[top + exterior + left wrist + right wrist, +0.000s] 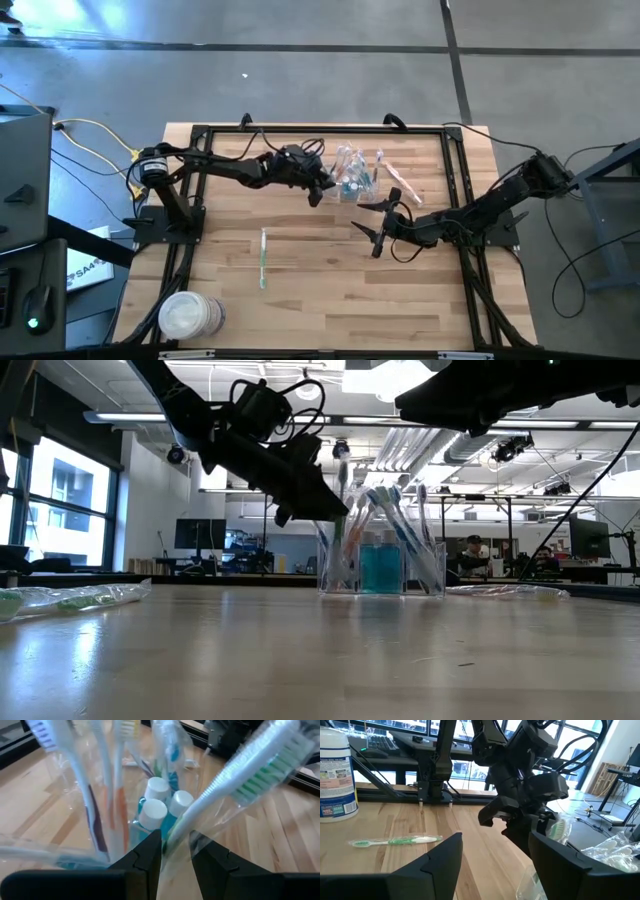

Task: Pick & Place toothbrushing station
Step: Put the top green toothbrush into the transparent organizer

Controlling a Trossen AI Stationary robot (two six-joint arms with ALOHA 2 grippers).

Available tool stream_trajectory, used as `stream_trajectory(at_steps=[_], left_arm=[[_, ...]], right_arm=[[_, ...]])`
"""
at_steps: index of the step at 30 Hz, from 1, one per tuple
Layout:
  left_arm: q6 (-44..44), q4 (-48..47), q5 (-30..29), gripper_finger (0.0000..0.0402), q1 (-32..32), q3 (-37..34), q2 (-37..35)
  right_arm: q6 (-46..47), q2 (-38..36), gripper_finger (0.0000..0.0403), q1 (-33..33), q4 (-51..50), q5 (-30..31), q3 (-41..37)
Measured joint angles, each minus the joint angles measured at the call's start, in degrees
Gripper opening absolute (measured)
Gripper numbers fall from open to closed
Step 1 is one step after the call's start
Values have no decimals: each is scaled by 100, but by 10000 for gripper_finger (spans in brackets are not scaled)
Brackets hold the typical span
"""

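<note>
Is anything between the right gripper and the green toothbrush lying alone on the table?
Nothing visible. In the high view, bare table separates the open right gripper from the green toothbrush. The left gripper and clear cup sit off to the side.

Only "SA4" can be read, on a white box (88, 268) beside the table (330, 300)

My left fingers (150, 860) are matt black plastic, parted on either side of a glossy, crinkled clear wrapper around a toothbrush with green bristles (255, 775). At frame centre, the clear plastic cup (382, 565) gleams, holding tubes with smooth white caps (152, 812). The table (320, 300) is pale planked wood with a soft sheen.
</note>
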Motion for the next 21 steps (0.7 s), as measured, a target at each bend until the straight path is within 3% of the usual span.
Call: stream_trajectory(at_steps=[13, 18, 21], left_arm=[[328, 17, -51, 104, 2, 2, 0], [146, 44, -763, 129, 2, 2, 0], [152, -25, -883, 142, 6, 2, 0]], right_arm=[[0, 1, 222, 0, 0, 2, 0], [0, 0, 222, 0, 0, 2, 0], [0, 0, 222, 0, 0, 0, 0]])
